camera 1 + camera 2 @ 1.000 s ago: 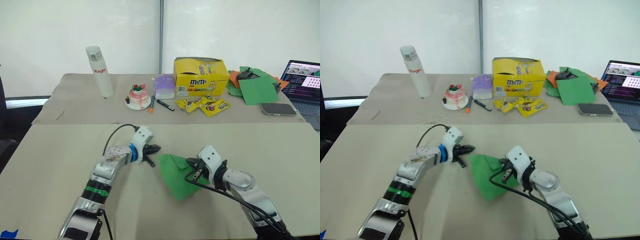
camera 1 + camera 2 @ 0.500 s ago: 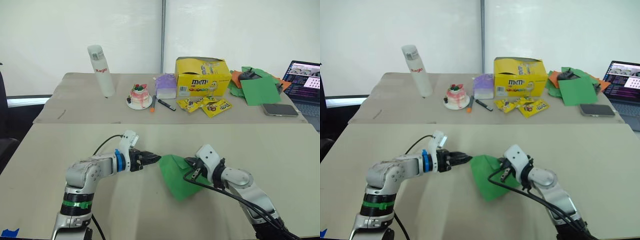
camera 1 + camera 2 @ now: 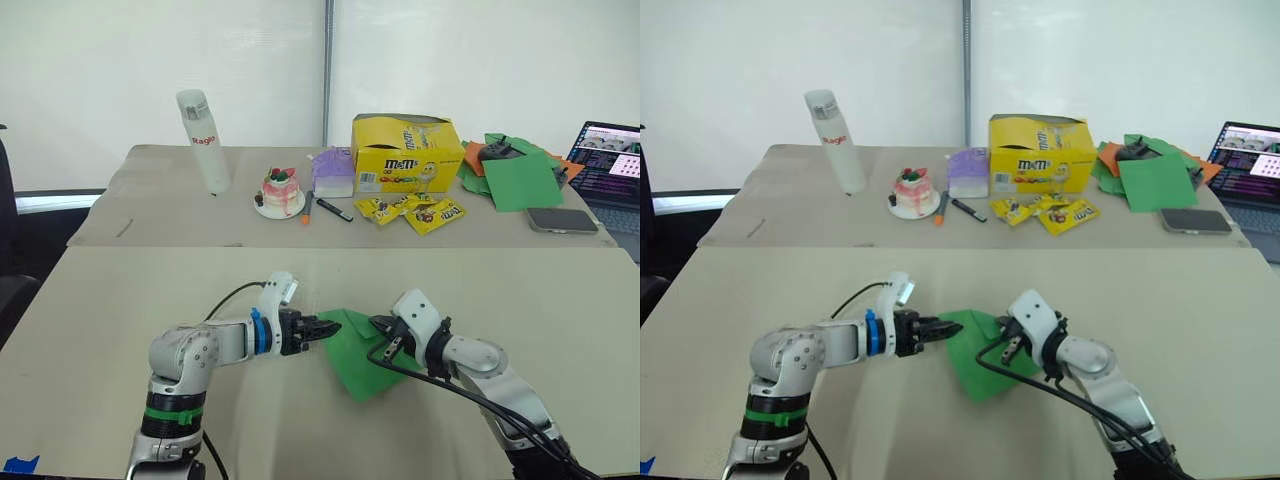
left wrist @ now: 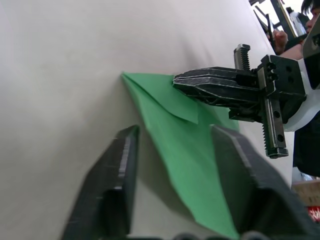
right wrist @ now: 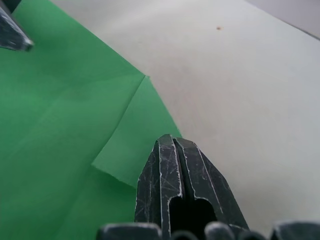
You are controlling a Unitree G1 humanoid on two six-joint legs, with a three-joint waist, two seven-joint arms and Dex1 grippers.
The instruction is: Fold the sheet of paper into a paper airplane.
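The sheet of paper is bright green, partly folded into an angular shape with a small flap, and lies on the near table. My right gripper is shut, its tips pressing down on the flap at the paper's right side; the left wrist view shows it as the black right gripper lying on the fold. My left gripper reaches in from the left and is open. Its two fingers stand either side of the paper's left edge, near the pointed corner.
On the far table stand a white bottle, a small cake on a plate, a purple box, a yellow candy box, candy packets, a pile of green and orange sheets, a phone and a laptop.
My left gripper has swung right and a little higher, from beside the paper to its left edge, now pointing along the table. The right gripper and paper have stayed put.
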